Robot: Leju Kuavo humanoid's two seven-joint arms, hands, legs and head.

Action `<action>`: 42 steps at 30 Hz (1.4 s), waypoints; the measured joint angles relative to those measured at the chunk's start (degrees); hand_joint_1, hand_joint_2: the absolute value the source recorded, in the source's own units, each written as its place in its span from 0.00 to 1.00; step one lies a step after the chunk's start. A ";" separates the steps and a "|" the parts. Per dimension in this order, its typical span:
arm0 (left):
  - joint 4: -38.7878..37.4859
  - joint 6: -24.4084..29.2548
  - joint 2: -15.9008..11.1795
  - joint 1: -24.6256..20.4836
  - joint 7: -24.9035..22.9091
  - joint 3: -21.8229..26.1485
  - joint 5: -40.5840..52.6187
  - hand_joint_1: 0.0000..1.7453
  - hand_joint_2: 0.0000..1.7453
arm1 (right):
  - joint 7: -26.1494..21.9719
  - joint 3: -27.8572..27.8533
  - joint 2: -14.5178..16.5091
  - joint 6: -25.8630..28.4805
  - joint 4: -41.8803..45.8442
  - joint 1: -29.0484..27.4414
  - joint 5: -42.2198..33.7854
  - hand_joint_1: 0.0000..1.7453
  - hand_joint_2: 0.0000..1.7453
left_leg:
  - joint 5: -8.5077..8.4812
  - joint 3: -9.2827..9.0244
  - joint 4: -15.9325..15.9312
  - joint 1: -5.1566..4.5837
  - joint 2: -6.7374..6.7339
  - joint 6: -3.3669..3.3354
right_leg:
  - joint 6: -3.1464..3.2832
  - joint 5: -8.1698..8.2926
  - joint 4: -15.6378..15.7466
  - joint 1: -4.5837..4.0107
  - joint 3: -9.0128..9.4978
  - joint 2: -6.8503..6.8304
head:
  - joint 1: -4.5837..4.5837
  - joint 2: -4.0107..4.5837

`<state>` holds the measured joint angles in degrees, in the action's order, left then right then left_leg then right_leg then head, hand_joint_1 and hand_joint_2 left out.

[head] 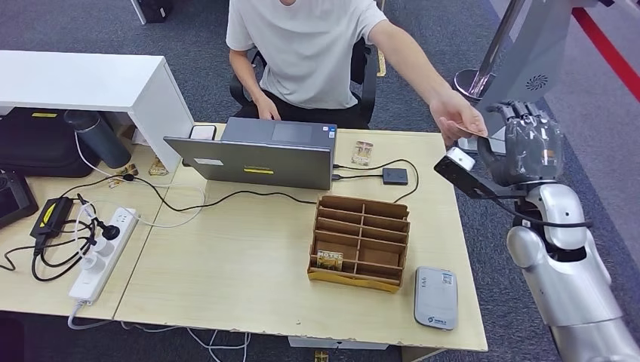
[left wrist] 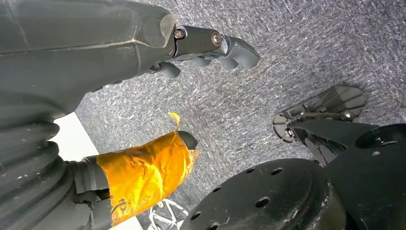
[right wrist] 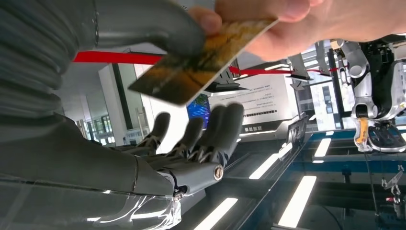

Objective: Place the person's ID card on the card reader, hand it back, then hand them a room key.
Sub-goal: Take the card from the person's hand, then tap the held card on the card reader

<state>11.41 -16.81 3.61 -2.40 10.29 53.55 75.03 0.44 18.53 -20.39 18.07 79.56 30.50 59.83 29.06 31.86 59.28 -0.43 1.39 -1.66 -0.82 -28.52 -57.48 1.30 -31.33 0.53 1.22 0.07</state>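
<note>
Right hand point(head: 528, 143) empty, fingers apart | organizer point(head: 359, 243): one card point(head: 330, 259)

One laptop point(head: 260, 154), one card reader point(head: 435, 297), one wooden organizer point(head: 359, 243), one power strip point(head: 103, 256).

The silver right arm is raised beside the table edge, its dark many-fingered right hand point(head: 528, 147) held upright with fingers point(right wrist: 210, 132) spread apart. The grey left hand point(left wrist: 158, 57) is hung low, fingers loosely extended, nothing gripped.
</note>
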 joint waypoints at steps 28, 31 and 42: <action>-0.03 0.85 0.02 0.32 -0.62 0.48 -1.21 0.00 1.00 | -2.04 -0.20 -2.17 4.43 5.86 -9.25 0.92 1.00 1.00 | 0.02 -0.02 0.02 0.01 0.22 0.00 | -0.03 -0.06 0.07 -0.01 0.03 -0.20 | 0.01 0.00; -0.19 0.85 0.04 0.73 -1.00 1.08 -1.76 0.00 1.00 | -3.77 -2.81 -3.43 7.71 10.49 -17.48 1.02 1.00 1.00 | 0.08 0.02 0.02 0.01 0.34 -0.03 | -0.10 -0.15 0.09 -0.01 0.04 -0.32 | 0.01 0.00; -0.35 0.85 0.02 1.29 -1.16 2.20 -2.19 0.00 1.00 | -5.95 -9.36 -4.07 10.46 20.85 -33.43 1.32 1.00 1.00 | 0.18 -0.03 0.00 0.00 0.15 0.00 | -0.09 -0.21 0.09 0.00 0.04 -0.17 | 0.02 0.00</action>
<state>11.06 -15.96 3.63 -1.11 9.14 55.75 72.85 -5.51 9.17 -24.46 28.53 100.40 -2.93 61.16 29.24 31.83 59.28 -0.43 1.54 -1.66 -0.91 -28.73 -57.40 1.30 -31.28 0.36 1.24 0.07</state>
